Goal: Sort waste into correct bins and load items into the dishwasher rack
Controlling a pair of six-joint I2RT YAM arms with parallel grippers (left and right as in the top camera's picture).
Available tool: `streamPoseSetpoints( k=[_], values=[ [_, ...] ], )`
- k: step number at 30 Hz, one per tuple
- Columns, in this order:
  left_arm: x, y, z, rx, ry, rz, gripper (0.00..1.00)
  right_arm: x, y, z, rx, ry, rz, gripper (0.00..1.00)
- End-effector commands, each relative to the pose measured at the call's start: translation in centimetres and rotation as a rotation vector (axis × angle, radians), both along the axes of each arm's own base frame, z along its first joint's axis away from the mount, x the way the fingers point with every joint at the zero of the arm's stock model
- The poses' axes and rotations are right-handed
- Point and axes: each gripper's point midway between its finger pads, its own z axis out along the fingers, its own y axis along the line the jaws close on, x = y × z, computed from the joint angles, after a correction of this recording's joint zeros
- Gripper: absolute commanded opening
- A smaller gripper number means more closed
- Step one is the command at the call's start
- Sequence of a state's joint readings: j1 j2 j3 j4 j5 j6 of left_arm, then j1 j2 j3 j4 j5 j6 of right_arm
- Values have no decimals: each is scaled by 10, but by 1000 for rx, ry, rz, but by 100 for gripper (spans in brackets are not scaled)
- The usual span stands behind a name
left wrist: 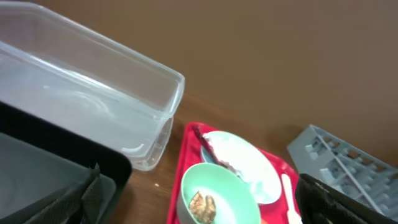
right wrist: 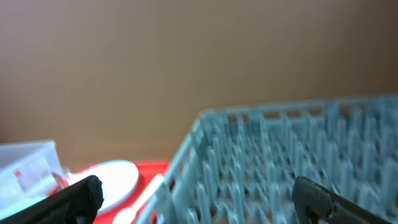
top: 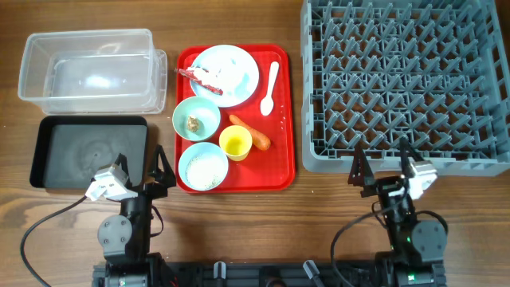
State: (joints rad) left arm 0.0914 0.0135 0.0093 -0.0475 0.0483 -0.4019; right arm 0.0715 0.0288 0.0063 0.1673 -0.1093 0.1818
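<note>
A red serving tray holds a pale blue plate with a red-and-white wrapper and tissue, a mint-green bowl with a brown scrap, a pale blue bowl of white rice, a yellow cup, an orange carrot and a white spoon. The clear tub and black tray lie left. The grey rack is right. My left gripper is open and empty by the tray's front left corner. My right gripper is open and empty at the rack's front edge.
A black rail runs along the front edge between both arms. In the left wrist view the mint-green bowl and clear tub lie ahead; in the right wrist view the rack fills the front.
</note>
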Motion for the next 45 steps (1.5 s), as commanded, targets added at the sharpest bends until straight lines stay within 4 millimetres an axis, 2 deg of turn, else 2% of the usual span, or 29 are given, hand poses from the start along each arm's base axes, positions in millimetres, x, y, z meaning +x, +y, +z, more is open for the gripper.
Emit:
streamPoseSetpoints(
  k=[1, 5, 8, 11, 14, 15, 18, 23, 27, 30, 33, 35, 36, 38, 39, 41, 43, 45],
  values=[
    [0, -14, 15, 8, -55, -80, 100, -6, 9, 20, -3, -55, 53, 100],
    [-6, -19, 48, 17, -114, -105, 100, -14, 9, 49, -1, -116, 53, 100],
    [-8, -30, 78, 73, -134, -166, 100, -22, 8, 73, -22, -175, 47, 100],
    [-2, -31, 98, 60, -65, -178, 100, -32, 7, 99, -48, -232, 39, 100],
    [11, -31, 114, 52, 22, -187, 100, -34, 11, 108, -53, -225, 62, 100],
    [17, -36, 122, 101, 64, -230, 100, -31, 17, 111, -77, -211, 92, 100],
    [27, -36, 133, 89, 152, -237, 100, -22, 31, 121, -127, -178, 162, 100],
    [39, -35, 141, 74, 221, -241, 100, 12, 57, 147, -215, -30, 311, 100],
    [39, -35, 150, 67, 235, -241, 100, 37, 61, 155, -201, 136, 341, 100],
    [47, -34, 164, 43, 350, -247, 100, 50, 63, 155, -179, 348, 372, 100],
    [60, -41, 153, 6, 598, -285, 100, 58, 64, 144, -158, 545, 388, 100],
    [72, -57, 140, 2, 714, -341, 100, 62, 64, 129, -145, 651, 396, 100],
    [81, -70, 126, 8, 767, -379, 100, 63, 64, 119, -140, 691, 398, 100],
    [96, -79, 98, 25, 851, -390, 100, 67, 65, 104, -133, 752, 402, 100],
    [105, -82, 77, 10, 914, -391, 100, 72, 65, 96, -113, 785, 400, 100],
    [112, -97, 48, -41, 1003, -459, 100, 75, 66, 83, -6, 877, 375, 100],
    [122, -116, 22, -105, 1061, -545, 100, 78, 68, 71, 7, 927, 384, 100],
    [126, -124, -5, -63, 1128, -537, 99, 81, 68, 65, 9, 946, 384, 100]
  ],
)
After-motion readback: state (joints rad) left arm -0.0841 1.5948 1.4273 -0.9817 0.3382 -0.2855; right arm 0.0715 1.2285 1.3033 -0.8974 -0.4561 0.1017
